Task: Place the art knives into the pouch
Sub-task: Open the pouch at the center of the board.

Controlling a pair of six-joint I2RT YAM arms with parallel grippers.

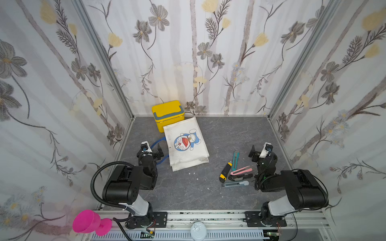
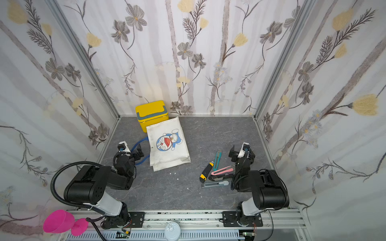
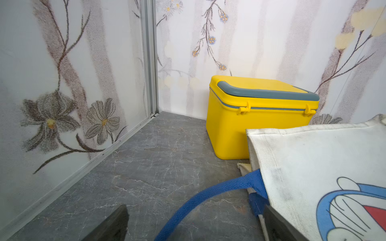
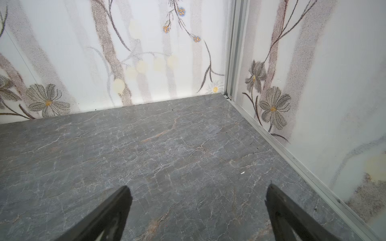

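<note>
On the grey table (image 1: 229,133) we see the pouch (image 1: 186,144) lying flat, cat side up, its far edge against the yellow box (image 1: 168,116). The left gripper (image 1: 160,153) stands wide open at the pouch's blue strap (image 3: 208,196). The right gripper (image 1: 253,153), equally wide and empty, stands just beside five art knives (image 1: 241,170), which lie well apart from the pouch.

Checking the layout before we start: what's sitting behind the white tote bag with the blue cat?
A yellow box with a grey handle stands behind the tote bag, by the back wall. The bag's far edge hides part of the box's base.
</note>
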